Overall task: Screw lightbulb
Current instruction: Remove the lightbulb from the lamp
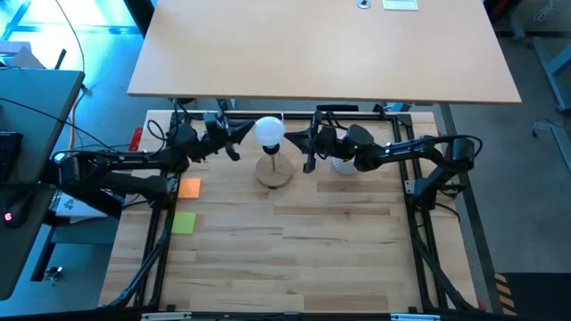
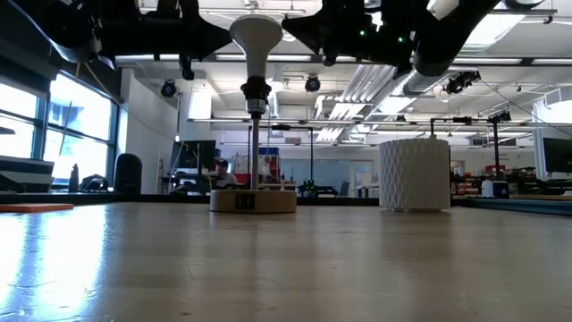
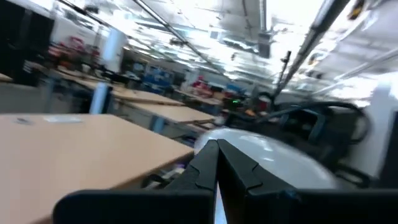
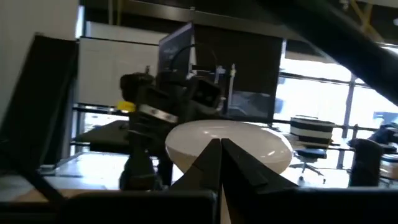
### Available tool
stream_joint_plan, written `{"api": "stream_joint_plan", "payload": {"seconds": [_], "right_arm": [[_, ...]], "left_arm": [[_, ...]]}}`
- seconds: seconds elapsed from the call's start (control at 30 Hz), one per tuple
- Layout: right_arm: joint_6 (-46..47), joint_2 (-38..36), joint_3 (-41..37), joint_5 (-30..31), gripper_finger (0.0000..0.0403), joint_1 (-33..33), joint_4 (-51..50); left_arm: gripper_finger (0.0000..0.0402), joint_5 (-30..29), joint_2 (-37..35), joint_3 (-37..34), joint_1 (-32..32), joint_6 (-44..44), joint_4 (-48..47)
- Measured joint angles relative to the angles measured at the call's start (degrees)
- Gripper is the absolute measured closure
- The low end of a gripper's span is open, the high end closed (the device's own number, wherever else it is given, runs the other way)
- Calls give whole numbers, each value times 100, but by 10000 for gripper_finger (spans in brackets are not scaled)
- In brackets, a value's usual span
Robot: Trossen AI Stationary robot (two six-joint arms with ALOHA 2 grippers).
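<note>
bulb [image 1: 269, 131]: seated neck-down on the post [image 2: 255, 143] of the wooden base [image 1: 275, 172], globe up top
left claw [image 1: 234, 143]: just beside the bulb, fingers pressed together in the wrist view, nothing held
right claw [image 1: 301, 143]: just on the bulb's other side, fingers also seen pinched closed, empty
step: screwing looks about done or paused, bulb is let go
next: probably a claw gets opened around the globe for another twist, if it's loose
cup [image 1: 343, 163]: past the right claw from the bulb

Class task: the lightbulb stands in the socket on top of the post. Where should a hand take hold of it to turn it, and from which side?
Probably the lightbulb is best held by its round globe, fingers on opposite sides at the widest part, coming in level from either side. It stands upright, neck down, on the post, so only the globe is free. The left hand and right hand already flank it.
</note>
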Motion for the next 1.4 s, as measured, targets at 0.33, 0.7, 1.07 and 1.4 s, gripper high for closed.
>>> {"api": "stream_joint_plan", "payload": {"seconds": [0.33, 0.7, 1.07, 1.4], "right_arm": [[318, -17, -4, 1028, 403, -116, -79], [162, -269, 10, -954, 403, 16, 109], [43, -21, 380, 35, 403, 48, -563], [101, -17, 382, 1465, 403, 49, -485]], "left_arm": [[401, -41, -613, 2, -1192, -175, -12], [401, -2006, -1204, 5, -1163, 745, -1529], [401, -875, -466, 431, -1161, 357, -1274], [401, -1724, -675, 426, -2126, 899, -1249]]}}
